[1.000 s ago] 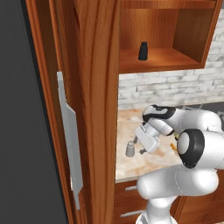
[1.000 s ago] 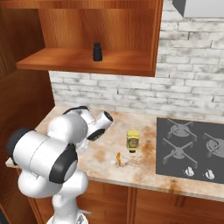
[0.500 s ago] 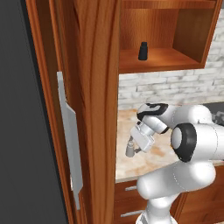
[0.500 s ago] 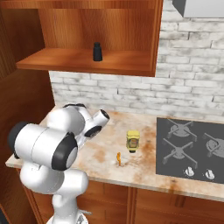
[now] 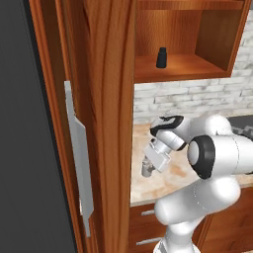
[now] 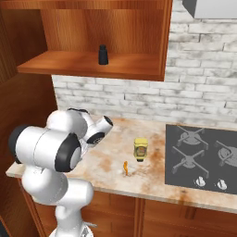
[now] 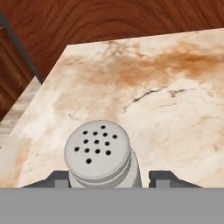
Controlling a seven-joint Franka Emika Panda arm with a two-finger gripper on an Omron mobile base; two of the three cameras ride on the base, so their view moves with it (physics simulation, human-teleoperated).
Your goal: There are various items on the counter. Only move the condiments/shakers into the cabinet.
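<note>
At the counter's (image 7: 175, 87) left end, the gripper (image 7: 109, 180) straddles the grey shaker (image 7: 101, 153) for lifting; whether the jaws actually grip it can't be told.

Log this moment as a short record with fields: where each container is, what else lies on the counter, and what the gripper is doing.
black shaker: upright on the cabinet shelf
grey shaker: upright on the counter, near its wall end
squeeze bottle: on the counter, beside the stove
orange stick: on the counter, in front of the bottle
gripper: down over the grey shaker, one finger on each side; contact not discernible
</note>
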